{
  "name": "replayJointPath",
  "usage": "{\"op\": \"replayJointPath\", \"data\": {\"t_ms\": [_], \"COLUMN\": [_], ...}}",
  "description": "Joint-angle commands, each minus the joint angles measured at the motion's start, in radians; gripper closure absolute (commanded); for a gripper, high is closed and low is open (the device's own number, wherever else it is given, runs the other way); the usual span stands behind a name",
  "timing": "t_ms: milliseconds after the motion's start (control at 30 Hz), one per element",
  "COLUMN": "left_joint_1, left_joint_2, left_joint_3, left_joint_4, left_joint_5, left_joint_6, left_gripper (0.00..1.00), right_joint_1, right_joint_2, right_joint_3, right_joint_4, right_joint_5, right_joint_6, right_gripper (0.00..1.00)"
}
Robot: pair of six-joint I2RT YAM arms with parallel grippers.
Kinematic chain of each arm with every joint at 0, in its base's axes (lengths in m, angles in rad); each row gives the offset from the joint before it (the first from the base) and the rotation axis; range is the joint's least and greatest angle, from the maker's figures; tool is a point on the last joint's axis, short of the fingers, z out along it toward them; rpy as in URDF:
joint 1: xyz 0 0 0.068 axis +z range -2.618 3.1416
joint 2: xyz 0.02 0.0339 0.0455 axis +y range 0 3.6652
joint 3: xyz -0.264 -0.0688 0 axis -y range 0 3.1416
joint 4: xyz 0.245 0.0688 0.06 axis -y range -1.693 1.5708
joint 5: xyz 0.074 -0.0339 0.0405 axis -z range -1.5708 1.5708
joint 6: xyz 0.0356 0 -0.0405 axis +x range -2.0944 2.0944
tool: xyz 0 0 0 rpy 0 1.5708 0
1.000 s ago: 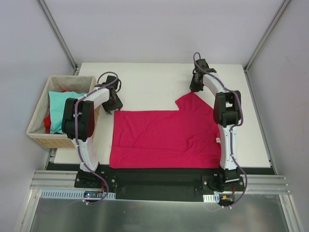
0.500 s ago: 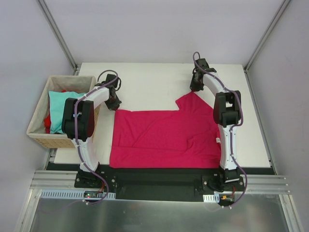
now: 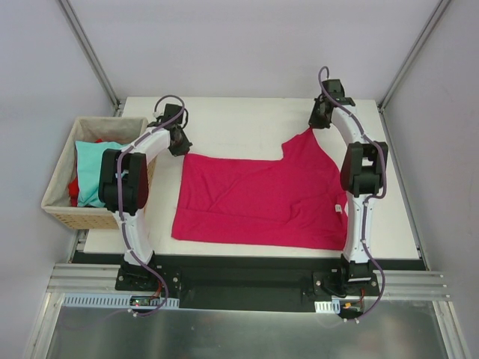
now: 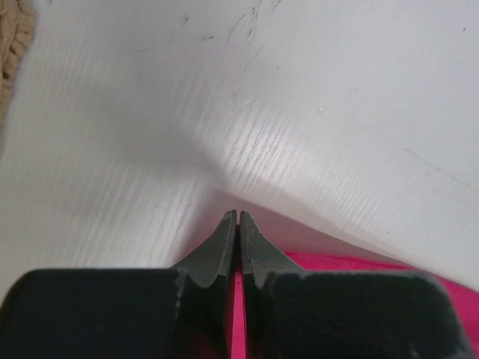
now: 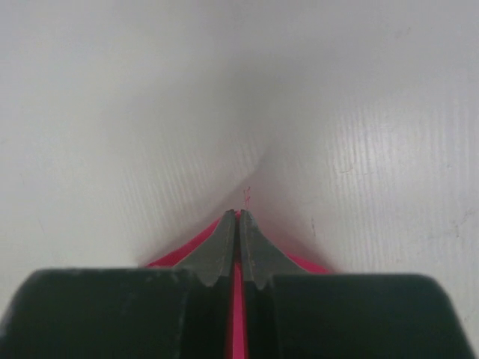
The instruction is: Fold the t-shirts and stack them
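The crimson-magenta t-shirt lies spread over the middle of the white bench, between the two arms, and covers much of the near half. Its cloth is plain and soft, mostly flat, with long shallow creases running slantwise across it and a few small puckers toward the left side. The near hem runs almost parallel to the bench's near edge, dipping slightly to the right. The far edge is straight on the left, then steps up, and the far right part is drawn into a narrow point that reaches toward the back right corner. That point ends in the right pincer, whose jaws are pressed together on it; the right wrist view shows a thin strip of crimson cloth caught between the two dark fingers, with cloth fanning out on either side beneath them. The far left corner of the shirt is held likewise by the left pincer, its jaws clamped tight, with a sliver of the same cloth between the fingers and more of it showing at the lower right of the left wrist view. Both pincers sit low over the bench surface. On the left end of the bench stands a wicker basket, holding the light teal t-shirt, bunched up on top, and a red t-shirt peeping out below it at the left.
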Motion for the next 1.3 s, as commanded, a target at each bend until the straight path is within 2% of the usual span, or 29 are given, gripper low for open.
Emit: {"op": "replayJointPath", "data": {"t_ms": [0, 267, 533, 1267], "left_joint_1": [-0.003, -0.003, -0.003, 0.006], "left_joint_2": [0.034, -0.014, -0.075, -0.213], "left_joint_3": [0.050, 0.013, -0.068, -0.195], "left_joint_4": [0.022, 0.061, 0.110, 0.154], "left_joint_5": [0.026, 0.025, 0.030, 0.034], "left_joint_6": [0.025, 0.080, 0.071, 0.134], "left_gripper": [1.00, 1.00, 1.00, 1.00], "right_joint_1": [-0.015, -0.013, -0.028, -0.047], "right_joint_2": [-0.074, -0.205, -0.378, -0.634], "right_joint_3": [0.029, -0.074, -0.244, -0.533], "right_joint_4": [0.021, 0.057, 0.088, 0.091], "right_joint_5": [-0.053, -0.071, -0.061, -0.061], "right_joint_6": [-0.061, -0.098, -0.107, -0.177], "right_gripper": [0.99, 0.99, 0.99, 0.99]}}
